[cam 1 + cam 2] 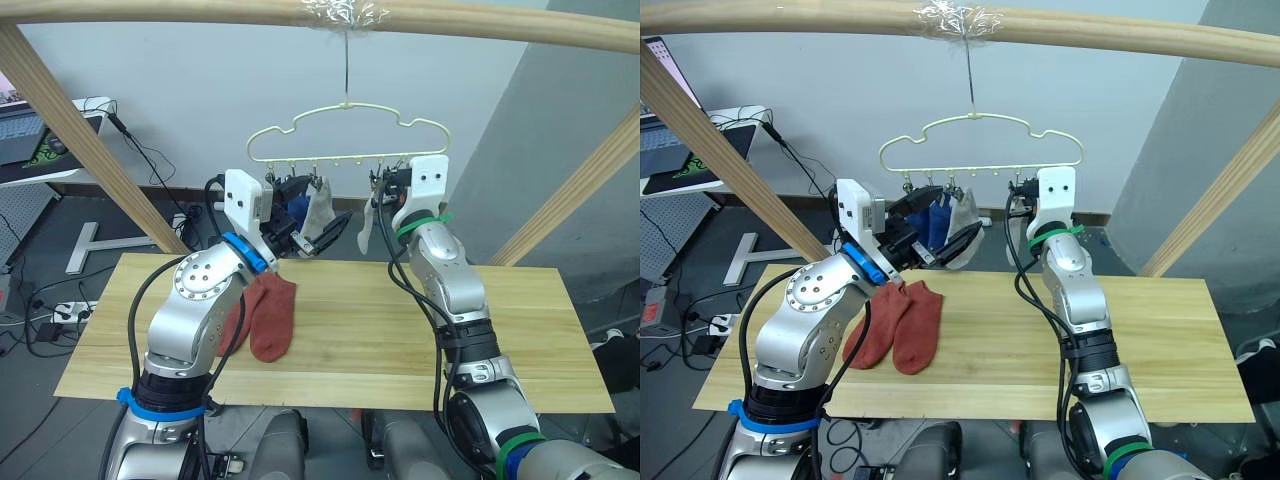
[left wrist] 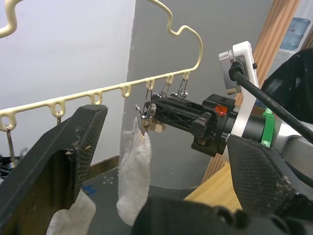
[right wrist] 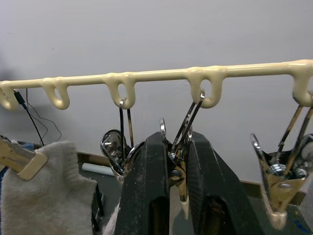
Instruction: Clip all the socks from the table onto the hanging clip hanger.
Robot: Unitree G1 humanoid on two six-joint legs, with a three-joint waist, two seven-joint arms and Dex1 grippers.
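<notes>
Clip hanger (image 1: 347, 133): pale cream wire, hung by its metal hook from a round wooden pole (image 1: 480, 22) across the top of the frame, above the far edge of the counter (image 1: 400, 335); small metal clips dangle from loops along its bottom bar. Socks, hung: one light grey sock (image 1: 318, 208) and one blue sock (image 1: 936, 222) toward the left part of the bar, a second light grey sock (image 1: 366, 228) toward the right part. The left wrist view shows a grey sock (image 2: 134, 180) pinched at its top in a clip, a detail the head views leave too small to read. Socks, on the counter: two rust-red socks (image 1: 902, 324) lying side by side and touching on the left half of the light wood planks; the right eye view shows both in full, while the left eye view hides part of one behind the left arm. Left hand (image 1: 318, 236): raised just below the bar beside the blue and grey socks, black fingers (image 2: 73, 161) spread wide with nothing between them. Right hand (image 3: 172, 161): raised to the right part of the bar, its fingers narrowed onto a metal clip (image 3: 182, 157), as seen in the right wrist view; the left wrist view shows it reaching in sideways under the bar. Background: grey wall, a side desk with a laptop (image 1: 22, 130) at far left, cables on the floor.
</notes>
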